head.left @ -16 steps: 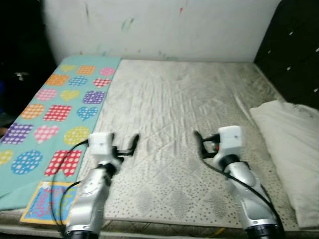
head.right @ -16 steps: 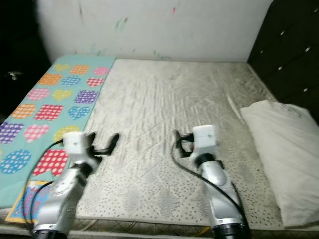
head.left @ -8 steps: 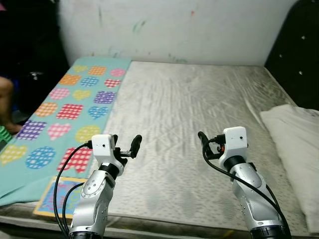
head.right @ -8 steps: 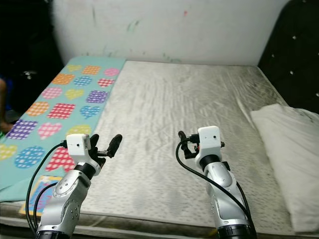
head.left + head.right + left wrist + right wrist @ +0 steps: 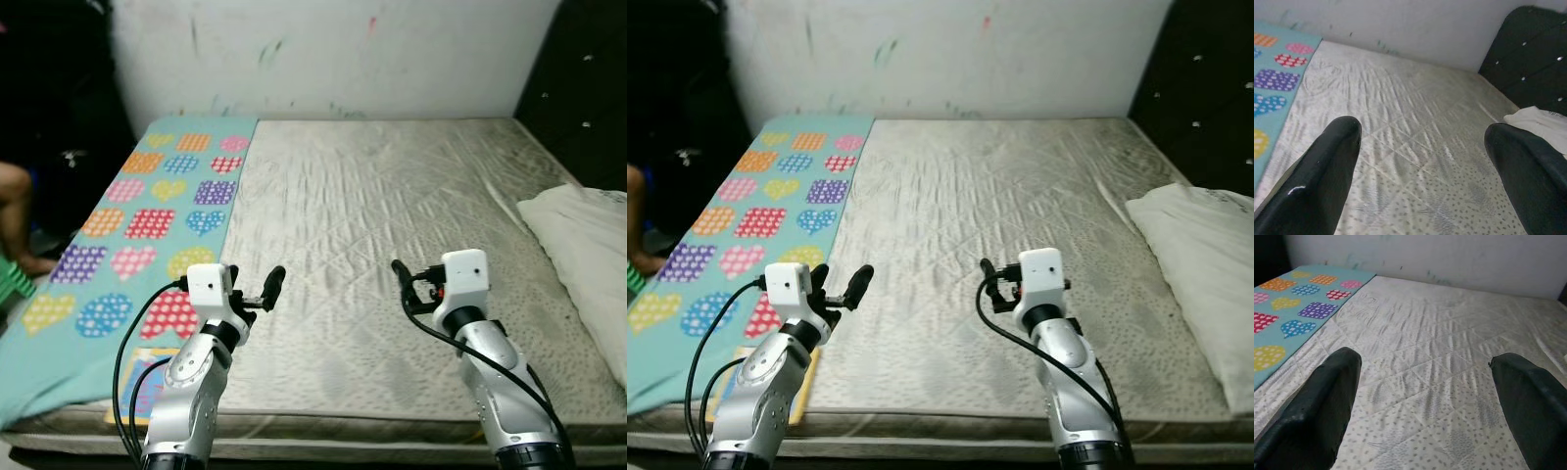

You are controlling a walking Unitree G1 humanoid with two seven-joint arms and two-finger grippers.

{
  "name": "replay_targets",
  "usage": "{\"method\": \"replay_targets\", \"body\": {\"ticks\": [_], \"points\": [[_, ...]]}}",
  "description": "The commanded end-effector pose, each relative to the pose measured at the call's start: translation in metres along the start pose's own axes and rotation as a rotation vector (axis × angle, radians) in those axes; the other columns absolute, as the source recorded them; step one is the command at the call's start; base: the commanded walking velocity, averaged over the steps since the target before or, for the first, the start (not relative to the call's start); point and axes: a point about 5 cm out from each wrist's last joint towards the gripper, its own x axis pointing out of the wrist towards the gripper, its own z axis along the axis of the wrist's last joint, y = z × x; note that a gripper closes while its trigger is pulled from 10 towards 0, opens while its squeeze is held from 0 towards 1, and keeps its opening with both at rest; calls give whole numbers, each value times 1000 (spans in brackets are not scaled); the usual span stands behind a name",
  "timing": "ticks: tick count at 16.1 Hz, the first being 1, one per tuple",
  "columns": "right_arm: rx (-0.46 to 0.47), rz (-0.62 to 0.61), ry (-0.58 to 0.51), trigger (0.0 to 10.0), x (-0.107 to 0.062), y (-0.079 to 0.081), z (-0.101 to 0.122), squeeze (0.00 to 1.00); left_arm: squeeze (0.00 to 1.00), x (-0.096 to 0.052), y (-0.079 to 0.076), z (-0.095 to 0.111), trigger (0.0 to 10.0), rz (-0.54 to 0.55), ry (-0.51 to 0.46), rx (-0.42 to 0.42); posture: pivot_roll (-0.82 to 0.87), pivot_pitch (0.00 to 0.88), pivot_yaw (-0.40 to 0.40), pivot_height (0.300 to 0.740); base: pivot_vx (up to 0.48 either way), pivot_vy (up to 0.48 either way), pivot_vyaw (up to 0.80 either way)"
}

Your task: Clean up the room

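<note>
A bare grey quilted mattress (image 5: 392, 196) lies before me. A teal blanket with coloured hearts (image 5: 147, 225) covers its left strip. A white pillow (image 5: 588, 235) rests at the right edge, and a colourful book (image 5: 145, 380) lies at the near left corner. My left gripper (image 5: 257, 286) hovers open over the border between blanket and mattress, nothing between its fingers (image 5: 1327, 161). My right gripper (image 5: 411, 284) hangs open above the mattress's near middle, also holding nothing, its fingers (image 5: 1322, 401) wide apart.
A black tufted headboard (image 5: 578, 78) stands at the right, and a marked white wall (image 5: 333, 49) runs along the far side. A person's leg (image 5: 15, 196) and a green object (image 5: 12, 284) are at the far left beside the bed.
The camera has pulled back and turned, so more of the bed's near edge and of a person's leg at the left is in view. Both arms keep their pose, grippers still open.
</note>
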Motion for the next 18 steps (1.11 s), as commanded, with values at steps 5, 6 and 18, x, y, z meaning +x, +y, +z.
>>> {"method": "replay_targets", "body": {"ticks": [5, 6, 18], "points": [[7, 29, -19, 10000, 3, 10, 6, 0, 0, -3, 8, 2, 10000, 29, 2, 13, -168, 0, 9, 740, 0, 480, 0], [5, 29, -18, 10000, 3, 9, 5, 0, 0, -3, 8, 2, 10000, 28, 2, 14, -169, 0, 9, 740, 0, 480, 0], [-16, 51, -8, 10000, 4, 11, 3, 0, 0, -3, 5, 4, 10000, 14, -26, 6, -166, 0, 2, 740, 0, 307, 0]]}}
